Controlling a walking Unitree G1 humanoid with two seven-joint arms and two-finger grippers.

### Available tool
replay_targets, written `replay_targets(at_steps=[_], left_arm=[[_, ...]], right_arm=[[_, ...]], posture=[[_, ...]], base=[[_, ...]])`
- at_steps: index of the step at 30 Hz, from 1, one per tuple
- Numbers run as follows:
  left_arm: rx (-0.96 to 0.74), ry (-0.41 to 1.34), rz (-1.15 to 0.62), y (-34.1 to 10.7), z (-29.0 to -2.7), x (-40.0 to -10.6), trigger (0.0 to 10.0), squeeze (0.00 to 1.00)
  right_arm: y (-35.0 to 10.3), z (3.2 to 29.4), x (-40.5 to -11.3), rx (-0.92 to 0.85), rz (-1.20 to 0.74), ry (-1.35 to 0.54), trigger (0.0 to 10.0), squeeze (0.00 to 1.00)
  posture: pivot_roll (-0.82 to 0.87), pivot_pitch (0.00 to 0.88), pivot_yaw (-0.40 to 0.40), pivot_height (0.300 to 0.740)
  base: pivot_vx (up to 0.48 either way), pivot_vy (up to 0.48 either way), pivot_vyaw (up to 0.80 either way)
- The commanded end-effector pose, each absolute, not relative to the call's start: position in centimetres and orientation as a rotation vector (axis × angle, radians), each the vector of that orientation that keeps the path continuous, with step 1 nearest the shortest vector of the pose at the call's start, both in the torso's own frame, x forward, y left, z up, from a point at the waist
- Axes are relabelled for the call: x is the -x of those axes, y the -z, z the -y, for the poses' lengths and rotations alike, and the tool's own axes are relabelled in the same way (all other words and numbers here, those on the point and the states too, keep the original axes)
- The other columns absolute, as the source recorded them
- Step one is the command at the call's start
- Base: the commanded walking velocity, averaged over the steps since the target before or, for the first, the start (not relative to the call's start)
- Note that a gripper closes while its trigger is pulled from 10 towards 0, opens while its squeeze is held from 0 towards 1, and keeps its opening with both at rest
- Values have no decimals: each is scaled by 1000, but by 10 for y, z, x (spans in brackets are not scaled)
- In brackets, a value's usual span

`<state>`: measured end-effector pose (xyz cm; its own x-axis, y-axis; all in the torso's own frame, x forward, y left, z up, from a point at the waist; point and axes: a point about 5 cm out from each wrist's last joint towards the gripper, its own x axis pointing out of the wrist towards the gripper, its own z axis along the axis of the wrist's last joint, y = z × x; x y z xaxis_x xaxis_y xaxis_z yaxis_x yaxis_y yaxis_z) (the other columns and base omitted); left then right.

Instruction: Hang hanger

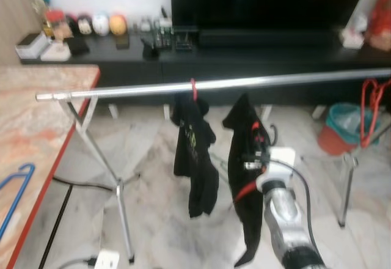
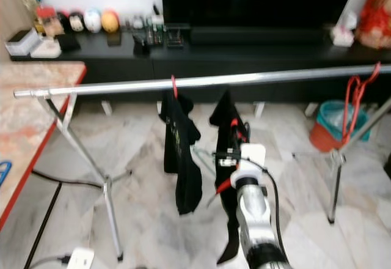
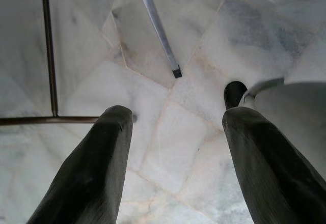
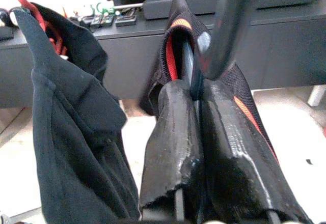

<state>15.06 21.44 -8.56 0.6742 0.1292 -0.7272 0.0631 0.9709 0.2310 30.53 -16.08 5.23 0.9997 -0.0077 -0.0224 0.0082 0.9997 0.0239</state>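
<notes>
A silver clothes rail [image 1: 244, 83] runs across in front of me. One black garment [image 1: 194, 153] hangs from it on a red hanger [image 1: 193, 89]. Just right of it and below the rail, my right gripper [image 1: 249, 154] is shut on a black hanger [image 1: 245, 189] carrying a black garment [image 1: 241, 128]. In the right wrist view the two fingers [image 4: 175, 127] press together on that hanger's neck, with the black garment [image 4: 178, 25] behind them and the blurred hook [image 4: 232, 25] close above. My left gripper [image 3: 175, 117] hangs open over the marble floor.
Red hangers [image 1: 371, 107] dangle at the rail's right end above a teal bin [image 1: 343, 122]. A red-edged table [image 1: 36, 134] with a blue hanger [image 1: 13, 191] stands at the left. A black TV console [image 1: 244, 61] lies behind. A power strip [image 1: 107, 260] sits by the rack leg [image 1: 122, 214].
</notes>
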Motion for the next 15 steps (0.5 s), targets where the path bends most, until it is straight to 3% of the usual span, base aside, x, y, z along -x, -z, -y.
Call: replay_targets(at_steps=[1, 15], left_arm=[[-252, -30, -856, 89, -213, -143, 10000, 0], [-248, -42, -859, 88, -216, -144, 10000, 0]], right_arm=[[-61, 166, -310, -16, 12, 26, 10000, 0], [-65, 163, -315, -13, 18, 27, 10000, 0]], posture=[[29, 4, 0, 740], [36, 58, 9, 740]], base=[[-270, 0, 0], [-268, 0, 0]])
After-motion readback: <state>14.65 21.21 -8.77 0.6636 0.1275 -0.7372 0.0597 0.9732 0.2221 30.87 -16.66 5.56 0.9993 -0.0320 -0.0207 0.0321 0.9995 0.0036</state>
